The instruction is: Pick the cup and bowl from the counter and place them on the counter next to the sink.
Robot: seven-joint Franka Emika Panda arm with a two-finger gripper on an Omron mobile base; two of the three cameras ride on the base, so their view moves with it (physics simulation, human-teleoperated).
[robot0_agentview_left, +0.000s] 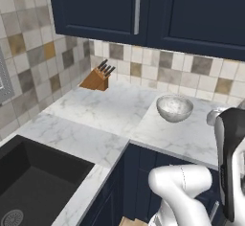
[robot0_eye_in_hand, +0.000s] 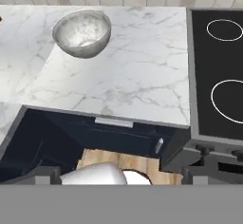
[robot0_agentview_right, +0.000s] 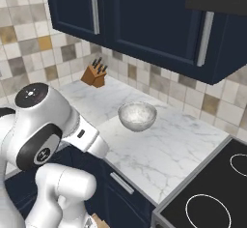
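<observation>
The bowl (robot0_agentview_left: 174, 108) (robot0_agentview_right: 137, 116) (robot0_eye_in_hand: 82, 32) is a round grey-white speckled dish that stands upright on the white marble counter (robot0_agentview_left: 110, 110) (robot0_agentview_right: 159, 149) (robot0_eye_in_hand: 128, 76), near the tiled back wall. The matte black sink (robot0_agentview_left: 28, 182) is sunk into the counter at the lower left of the left base view. The cup is out of view. In the hand view my gripper (robot0_eye_in_hand: 124, 172) is open, its dark tips wide apart with nothing between them. It is held back from the counter's front edge, well short of the bowl.
A black stove top (robot0_agentview_right: 217, 193) (robot0_eye_in_hand: 218, 66) adjoins the counter to the right of the bowl. A wooden knife block (robot0_agentview_left: 97, 78) (robot0_agentview_right: 94, 75) stands in the back corner. Navy wall cabinets (robot0_agentview_left: 143, 9) hang above, and navy drawer fronts (robot0_eye_in_hand: 114, 133) sit below the counter edge.
</observation>
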